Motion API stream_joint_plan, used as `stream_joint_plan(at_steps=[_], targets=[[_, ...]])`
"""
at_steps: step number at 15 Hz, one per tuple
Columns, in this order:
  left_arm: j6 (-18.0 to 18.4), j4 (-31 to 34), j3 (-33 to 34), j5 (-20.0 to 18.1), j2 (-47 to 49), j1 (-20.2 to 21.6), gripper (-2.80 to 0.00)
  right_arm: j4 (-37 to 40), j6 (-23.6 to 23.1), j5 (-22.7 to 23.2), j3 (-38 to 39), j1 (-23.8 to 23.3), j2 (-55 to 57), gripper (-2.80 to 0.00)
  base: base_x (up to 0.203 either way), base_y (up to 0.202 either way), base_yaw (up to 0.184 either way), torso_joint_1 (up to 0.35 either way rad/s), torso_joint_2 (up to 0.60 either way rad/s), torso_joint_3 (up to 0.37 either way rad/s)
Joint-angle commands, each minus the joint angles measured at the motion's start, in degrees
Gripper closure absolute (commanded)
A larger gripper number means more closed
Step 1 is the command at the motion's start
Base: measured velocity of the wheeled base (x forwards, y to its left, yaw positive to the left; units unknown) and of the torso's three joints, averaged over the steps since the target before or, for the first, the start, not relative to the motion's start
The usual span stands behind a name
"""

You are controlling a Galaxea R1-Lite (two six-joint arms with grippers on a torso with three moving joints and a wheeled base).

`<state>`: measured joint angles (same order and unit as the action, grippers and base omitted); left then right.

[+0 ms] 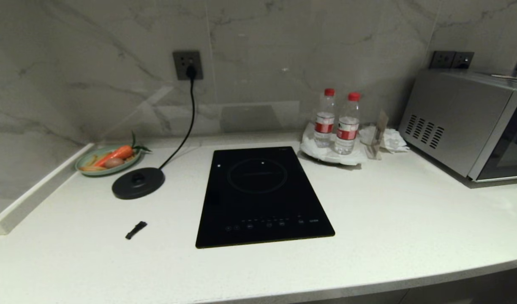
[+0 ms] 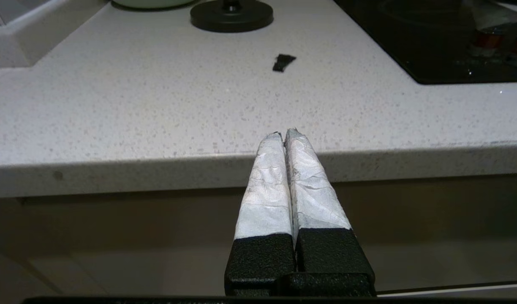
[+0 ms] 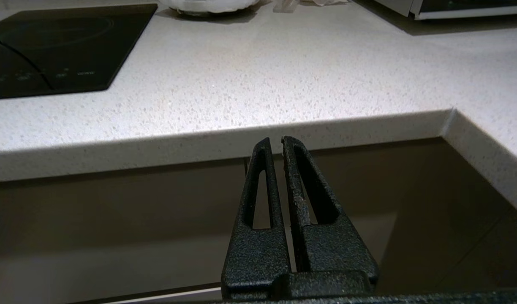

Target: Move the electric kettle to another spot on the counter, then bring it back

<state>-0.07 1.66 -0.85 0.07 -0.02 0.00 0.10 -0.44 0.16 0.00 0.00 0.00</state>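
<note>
currently no electric kettle in any view. counter (image 1: 410,219) holds hob (image 1: 262,194); left of hob, bare base disc (image 1: 138,182). left gripper (image 2: 284,134) and right gripper (image 3: 275,141) both closed, empty, parked below counter edge. next: locate kettle.

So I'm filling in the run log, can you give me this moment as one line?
kettle: not in view | kettle base: bare, on counter | left gripper: shut, empty, before counter edge | right gripper: shut, empty, likewise

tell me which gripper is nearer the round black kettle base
Left. The left gripper sits at the counter's front edge facing the base; the right gripper is farther right, past the hob.
</note>
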Motion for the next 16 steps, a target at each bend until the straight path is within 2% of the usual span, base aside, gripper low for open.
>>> stream_joint_plan(at_steps=[1,8,14,16], targets=[[0.0,0.0,0.0,0.0,0.0,0.0,0.00,0.0,0.0,0.0,0.0,0.0,0.0,0.00,0.000,0.000,0.000,-0.154,0.54,0.380],[0.0,0.0,0.0,0.0,0.0,0.0,0.00,0.0,0.0,0.0,0.0,0.0,0.0,0.00,0.000,0.000,0.000,-0.119,0.51,0.388],[0.0,0.1,0.0,0.0,0.0,0.0,0.00,0.0,0.0,0.0,0.0,0.0,0.0,0.00,0.000,0.000,0.000,-0.045,0.45,0.399],[0.0,0.0,0.0,0.0,0.0,0.0,0.00,0.0,0.0,0.0,0.0,0.0,0.0,0.00,0.000,0.000,0.000,0.001,0.08,0.067]])
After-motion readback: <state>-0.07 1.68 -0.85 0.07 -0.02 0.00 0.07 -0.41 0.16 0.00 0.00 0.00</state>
